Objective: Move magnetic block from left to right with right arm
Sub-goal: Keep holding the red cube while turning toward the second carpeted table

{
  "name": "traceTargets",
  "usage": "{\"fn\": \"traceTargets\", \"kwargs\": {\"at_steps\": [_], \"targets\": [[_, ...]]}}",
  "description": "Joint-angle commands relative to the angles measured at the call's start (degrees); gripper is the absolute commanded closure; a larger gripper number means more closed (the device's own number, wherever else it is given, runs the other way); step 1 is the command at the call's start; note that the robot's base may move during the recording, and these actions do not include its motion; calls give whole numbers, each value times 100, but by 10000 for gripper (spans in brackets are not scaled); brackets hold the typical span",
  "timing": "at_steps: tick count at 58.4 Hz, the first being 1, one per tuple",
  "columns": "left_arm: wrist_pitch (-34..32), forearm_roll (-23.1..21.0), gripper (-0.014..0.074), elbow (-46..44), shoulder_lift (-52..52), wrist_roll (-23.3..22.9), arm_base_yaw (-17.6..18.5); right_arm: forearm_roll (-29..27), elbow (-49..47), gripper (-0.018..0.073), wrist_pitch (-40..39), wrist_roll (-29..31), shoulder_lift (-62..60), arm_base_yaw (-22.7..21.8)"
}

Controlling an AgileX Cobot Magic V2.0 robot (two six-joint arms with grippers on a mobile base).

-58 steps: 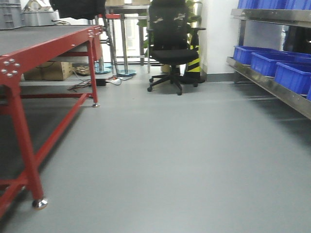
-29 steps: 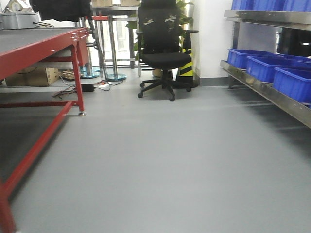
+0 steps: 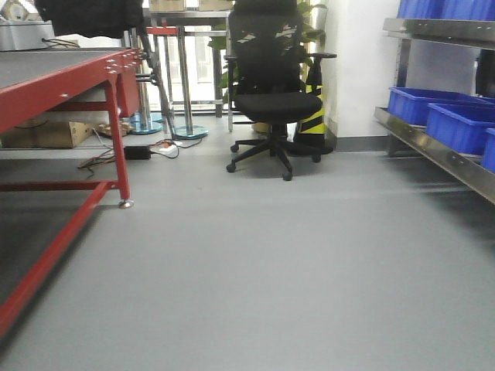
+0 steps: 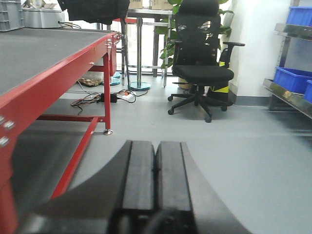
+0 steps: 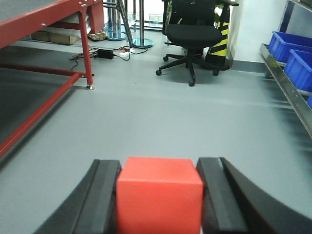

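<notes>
A: Two grippers; what does each hold?
B: The right gripper pinches the small bright-red matte cube between its black fingers, above grey floor. The left gripper is pressed closed, empty.
A: How to carry well?
B: Probably hold firm and level, releasing only over a surface to the right.

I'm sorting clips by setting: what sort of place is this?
Probably a workshop or lab storeroom: a red-framed workbench, blue storage bins on metal shelving, and a black office chair on a grey floor.
</notes>
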State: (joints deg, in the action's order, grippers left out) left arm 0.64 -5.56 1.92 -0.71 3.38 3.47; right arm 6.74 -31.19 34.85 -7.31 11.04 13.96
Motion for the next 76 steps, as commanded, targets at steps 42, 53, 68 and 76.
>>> {"fn": "traceTargets", "kwargs": {"at_steps": [42, 53, 68, 76], "targets": [[-523, -26, 722, 38, -49, -40, -3, 44, -141, 323, -469, 53, 91, -39], [-523, -26, 722, 38, -49, -40, -3, 44, -141, 323, -469, 53, 94, -39], [-523, -26, 722, 38, -49, -40, -3, 44, -141, 323, -472, 53, 93, -39], [-523, -26, 722, 38, -49, -40, -3, 44, -141, 323, -466, 53, 93, -39]]}}
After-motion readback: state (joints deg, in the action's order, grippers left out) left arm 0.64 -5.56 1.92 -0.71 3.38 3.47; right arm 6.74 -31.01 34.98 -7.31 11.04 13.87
